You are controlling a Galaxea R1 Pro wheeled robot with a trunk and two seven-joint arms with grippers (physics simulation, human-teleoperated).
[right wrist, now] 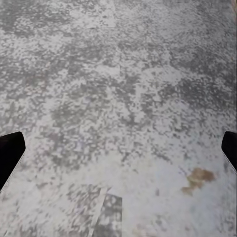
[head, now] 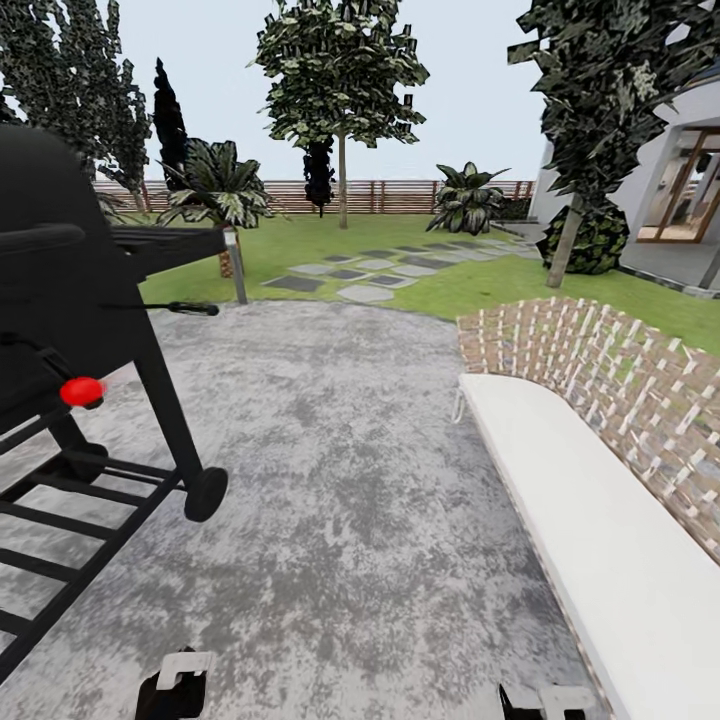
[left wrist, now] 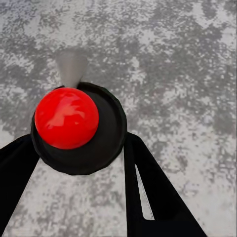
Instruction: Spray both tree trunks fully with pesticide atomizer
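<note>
The pesticide atomizer point(left wrist: 66, 118), a black round body with a glossy red ball on top, sits between my left gripper's point(left wrist: 79, 143) black fingers point(left wrist: 148, 187), which are shut against its sides above the grey mottled floor point(left wrist: 187, 74). In the head view my left gripper point(head: 180, 685) and right gripper point(head: 540, 702) sit at the bottom edge over the floor point(head: 340, 480). My right gripper point(right wrist: 118, 148) is open over bare paving. Across the garden lawn point(head: 480, 285), one tree trunk point(head: 341, 180) stands far ahead and another tree trunk point(head: 563, 245) leans at the right.
A black wheeled grill point(head: 90, 300) with a red knob point(head: 82, 392) stands close on the left. A wicker sofa point(head: 620, 380) with a white cushion lines the right. Stepping stones point(head: 365, 280) cross the lawn toward a slatted fence point(head: 400, 196). A house point(head: 690, 190) is at far right.
</note>
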